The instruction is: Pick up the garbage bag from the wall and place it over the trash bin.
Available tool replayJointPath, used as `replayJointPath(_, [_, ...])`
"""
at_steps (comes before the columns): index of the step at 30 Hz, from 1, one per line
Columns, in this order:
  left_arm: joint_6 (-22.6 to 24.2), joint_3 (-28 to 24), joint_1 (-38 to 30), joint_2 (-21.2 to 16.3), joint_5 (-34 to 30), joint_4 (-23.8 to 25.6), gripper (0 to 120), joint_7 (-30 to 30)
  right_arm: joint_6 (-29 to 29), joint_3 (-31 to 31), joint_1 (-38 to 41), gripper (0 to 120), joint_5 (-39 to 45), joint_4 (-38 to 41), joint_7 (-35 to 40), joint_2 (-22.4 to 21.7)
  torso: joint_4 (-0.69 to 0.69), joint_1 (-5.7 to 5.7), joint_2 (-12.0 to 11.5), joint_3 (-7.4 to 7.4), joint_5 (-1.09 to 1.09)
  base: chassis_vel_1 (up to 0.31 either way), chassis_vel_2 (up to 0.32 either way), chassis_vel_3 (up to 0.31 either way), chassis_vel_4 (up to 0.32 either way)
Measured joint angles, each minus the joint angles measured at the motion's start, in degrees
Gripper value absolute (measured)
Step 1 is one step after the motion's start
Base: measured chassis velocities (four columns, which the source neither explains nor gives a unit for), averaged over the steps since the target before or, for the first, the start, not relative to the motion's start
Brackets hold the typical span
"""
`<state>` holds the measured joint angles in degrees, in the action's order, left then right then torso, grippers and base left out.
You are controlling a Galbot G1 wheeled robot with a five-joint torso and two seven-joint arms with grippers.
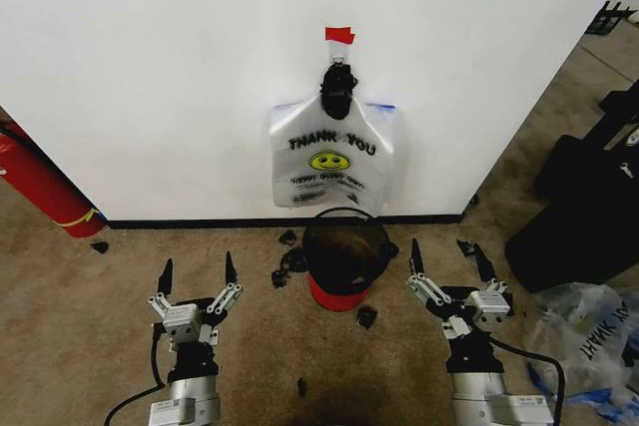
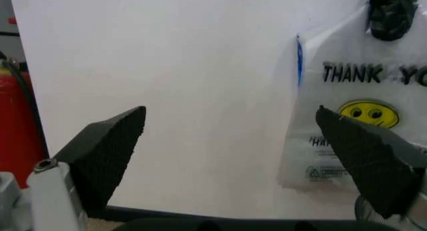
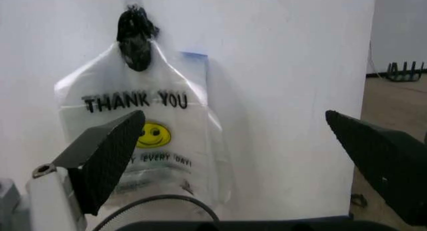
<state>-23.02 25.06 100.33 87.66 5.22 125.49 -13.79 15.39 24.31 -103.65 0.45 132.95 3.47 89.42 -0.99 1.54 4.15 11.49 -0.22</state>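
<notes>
The garbage bag [image 1: 332, 160] hangs flat on the white wall [image 1: 180, 77] from a black hook under a piece of red tape, its "THANK YOU" lettering and yellow smiley facing me. Right below it on the carpet stands the trash bin [image 1: 344, 256], black with a red base. My left gripper [image 1: 197, 274] is open high over the carpet, left of the bin. My right gripper [image 1: 448, 258] is open to the bin's right. The left wrist view has the bag [image 2: 353, 106] beside the open fingers [image 2: 107, 151]; the right wrist view has the bag [image 3: 140, 126] and the bin's rim [image 3: 160, 201].
A red cylinder [image 1: 40, 187] leans against the wall at far left. Small black scraps [image 1: 290, 261] litter the carpet around the bin. Black cases [image 1: 589, 207] and a clear "THANK YOU" bag [image 1: 589, 331] sit at the right. The wall ends at a corner on the right.
</notes>
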Motion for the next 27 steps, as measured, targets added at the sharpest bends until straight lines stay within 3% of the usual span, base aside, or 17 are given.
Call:
replayJointPath(17, [-4.0, 0.1, -0.2, -0.8, 5.2, -0.5, 100, -0.4, 3.1, 0.7, -1.4, 100, -1.5, -2.5, -0.2, 0.1, 0.00, 0.00, 0.0, 0.00, 0.01, 0.000, 0.000, 0.000, 0.000])
replayJointPath(27, [-4.7, -0.7, -0.5, -0.9, 5.1, -1.3, 100, 0.5, 5.7, 2.4, -3.5, 100, -0.2, -2.6, -1.1, -0.9, 0.00, 0.00, 0.0, 0.00, 0.00, 0.000, 0.000, 0.000, 0.000])
